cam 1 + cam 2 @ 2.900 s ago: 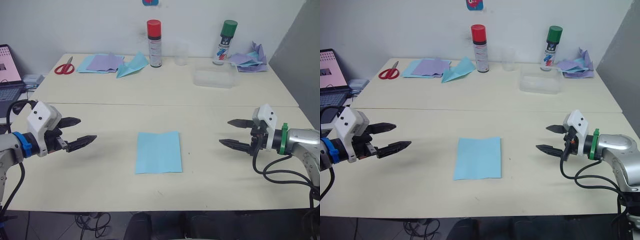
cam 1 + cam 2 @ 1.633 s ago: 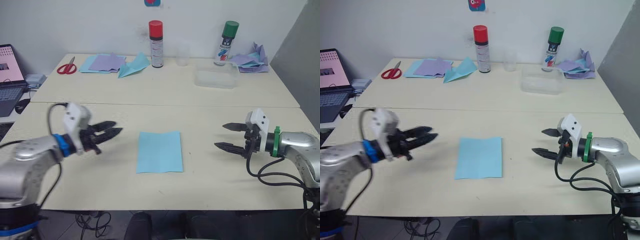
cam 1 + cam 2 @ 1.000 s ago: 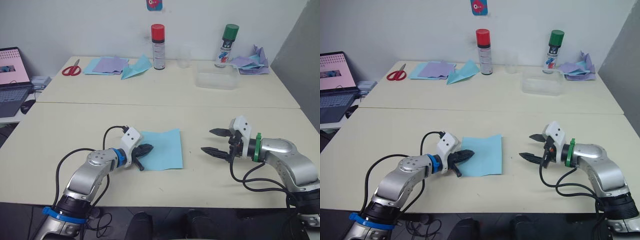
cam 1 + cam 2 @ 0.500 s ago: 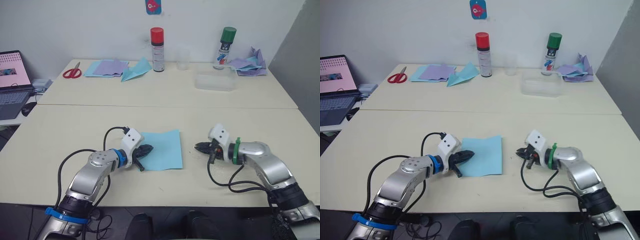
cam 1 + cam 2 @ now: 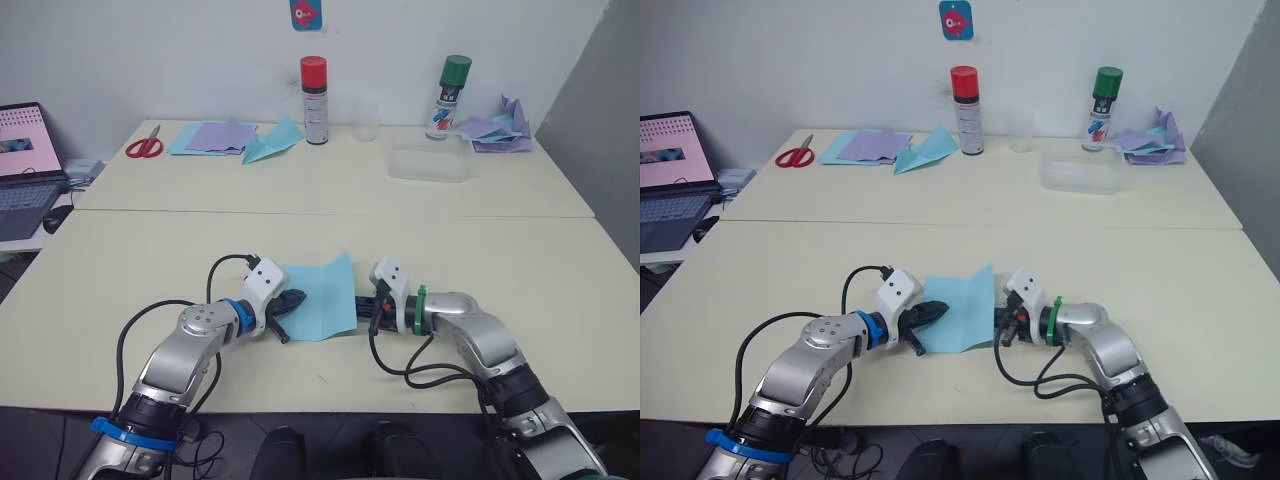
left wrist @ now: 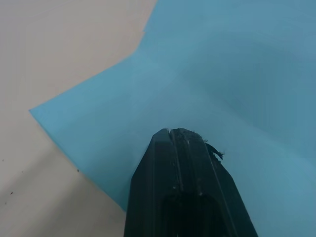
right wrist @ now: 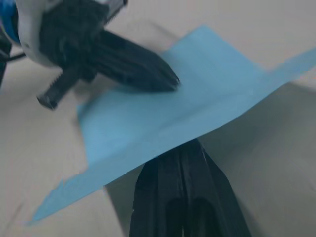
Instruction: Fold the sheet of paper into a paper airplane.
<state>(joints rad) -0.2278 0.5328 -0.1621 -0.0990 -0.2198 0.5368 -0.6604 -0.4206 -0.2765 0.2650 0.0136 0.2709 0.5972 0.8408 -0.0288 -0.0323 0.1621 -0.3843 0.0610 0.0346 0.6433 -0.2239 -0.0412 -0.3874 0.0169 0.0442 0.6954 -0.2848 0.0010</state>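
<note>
Two tables: near table (image 5: pixel 120 260) carries the sheet of paper (image 5: pixel 320 295), far table (image 5: pixel 300 185) holds the clutter. Sheet of paper lies near the middle of the near table, between both claws; its left part is flat on the table, its right edge is lifted and tilted up.

Left claw (image 5: pixel 296 299): fingers closed together, tips pressed down on the sheet's left side; in the left wrist view the fingers (image 6: pixel 182 163) sit shut on top of the paper, pinning it, not gripping an edge. Right claw (image 5: pixel 1003 325): at the sheet's right edge, tips tucked under the raised side; in the right wrist view its fingers (image 7: pixel 185 182) look closed together with the paper edge lying over the tips. Cannot tell if paper is pinched between them or only propped up.

Far table, big to small: clear plastic box (image 5: pixel 430 160) right of centre; lilac sheets (image 5: pixel 215 135) on a light blue sheet at the left; teal paper dart (image 5: pixel 268 140) just beside them; crumpled lilac and blue papers (image 5: pixel 495 125) at the far right corner; red-capped spray can (image 5: pixel 314 86) upright near the middle; green-capped spray can (image 5: pixel 449 82) upright, behind the box; clear cup (image 5: pixel 366 118) between the cans; red scissors (image 5: pixel 145 144) at the left end. Laptop (image 5: pixel 25 155) off the left side, screen lit.
</note>
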